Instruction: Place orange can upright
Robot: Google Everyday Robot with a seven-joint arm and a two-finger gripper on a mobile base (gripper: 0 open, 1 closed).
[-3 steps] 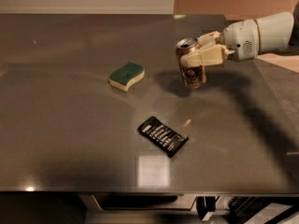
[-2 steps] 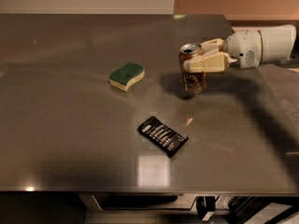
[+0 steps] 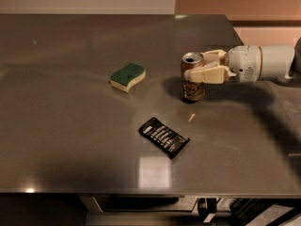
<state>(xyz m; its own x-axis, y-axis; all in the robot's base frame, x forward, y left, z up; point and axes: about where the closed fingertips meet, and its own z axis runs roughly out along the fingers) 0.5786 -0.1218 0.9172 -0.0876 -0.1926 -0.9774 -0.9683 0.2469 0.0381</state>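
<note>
The orange can (image 3: 193,89) stands upright on the grey table (image 3: 70,126), right of centre, with its silver top and pull tab facing up. My gripper (image 3: 195,65) reaches in from the right at the can's upper half. One cream finger (image 3: 207,74) crosses the front of the can and the other (image 3: 214,55) lies behind it. The fingers are closed on the can, whose base looks to be resting on the table.
A green and yellow sponge (image 3: 127,76) lies left of the can. A flat black packet (image 3: 163,137) lies in front of the can, with a small light reflection (image 3: 191,117) between them. The table's front edge (image 3: 141,191) is near the bottom.
The can was tilted and slightly raised in my gripper. It now stands upright on the table, a little further right and lower, with my gripper still around it.
</note>
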